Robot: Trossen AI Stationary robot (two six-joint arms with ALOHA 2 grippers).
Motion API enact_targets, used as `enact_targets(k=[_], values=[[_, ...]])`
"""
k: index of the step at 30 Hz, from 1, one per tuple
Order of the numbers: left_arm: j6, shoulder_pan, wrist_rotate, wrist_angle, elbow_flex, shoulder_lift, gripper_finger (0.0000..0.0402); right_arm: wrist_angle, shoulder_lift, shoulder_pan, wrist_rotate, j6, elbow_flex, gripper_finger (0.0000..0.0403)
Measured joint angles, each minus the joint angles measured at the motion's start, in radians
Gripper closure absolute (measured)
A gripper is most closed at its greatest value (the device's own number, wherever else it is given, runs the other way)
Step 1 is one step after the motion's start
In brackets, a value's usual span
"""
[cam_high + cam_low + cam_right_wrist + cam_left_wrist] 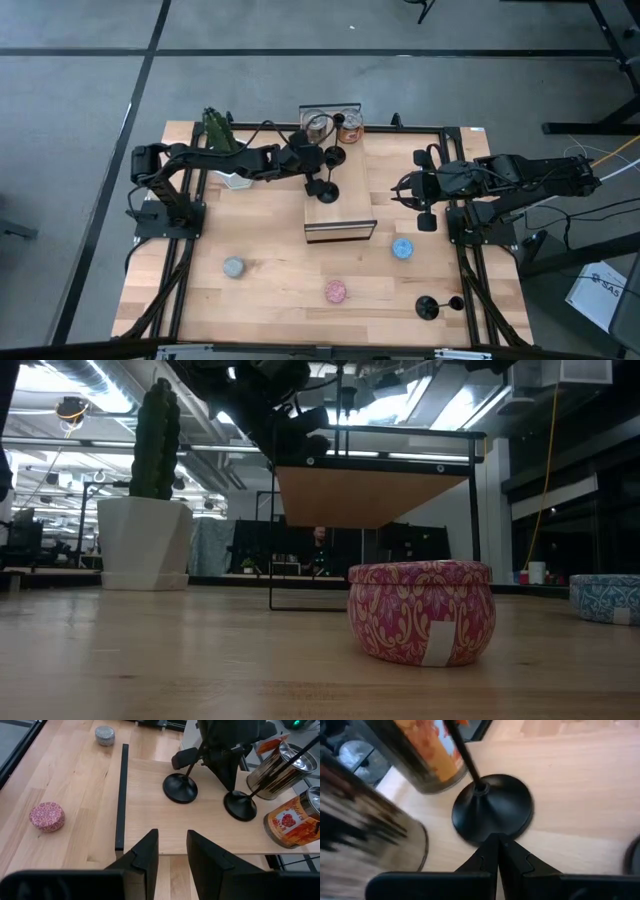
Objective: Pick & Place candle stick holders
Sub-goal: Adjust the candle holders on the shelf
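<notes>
The light wooden table (270,300) carried a raised wooden platform (345,200) near its rear edge, where two small black round-based candle stick holders (181,786) stood. The left gripper (497,854), fingers fully closed and holding nothing, hovered just beside the rear holder's base. The right gripper (172,851), slightly parted and empty, hung near the platform's right edge.

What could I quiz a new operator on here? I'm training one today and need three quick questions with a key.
1. True or false: the left gripper is shut.
2. How many candle stick holders stand on the raised platform? A one, B two, C four.
3. In the high view, which tin lies nearest the right gripper?
Key: 1 true; 2 B; 3 the blue tin.
</notes>
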Motion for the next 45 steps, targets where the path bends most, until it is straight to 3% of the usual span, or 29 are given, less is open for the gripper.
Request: enact_targets(k=[11, 18, 26, 34, 40, 45], values=[[-0.002, -0.002, 0.052, 0.082, 0.0, 0.048, 0.04, 0.0, 0.0, 0.0, 0.0, 0.0, 0.0, 0.03], [0.008, -0.036, 0.047, 0.057, -0.002, -0.036, 0.04, 0.0, 0.0, 0.0, 0.0, 0.0, 0.0, 0.03], [0.027, -0.105, -0.047, 0.016, -0.002, -0.153, 0.0392, 0.0, 0.0, 0.0, 0.0, 0.0, 0.0, 0.03], [0.052, -0.163, -0.036, -0.073, -0.001, -0.222, 0.0338, 0.0, 0.0, 0.0, 0.0, 0.0, 0.0, 0.03], [0.021, -0.177, 0.153, -0.022, 0.0, -0.211, 0.0293, 0.0, 0.0, 0.0, 0.0, 0.0, 0.0, 0.03], [-0.019, -0.172, 0.164, 0.013, 0.0, -0.175, 0.027, 0.0, 0.0, 0.0, 0.0, 0.0, 0.0, 0.03]])
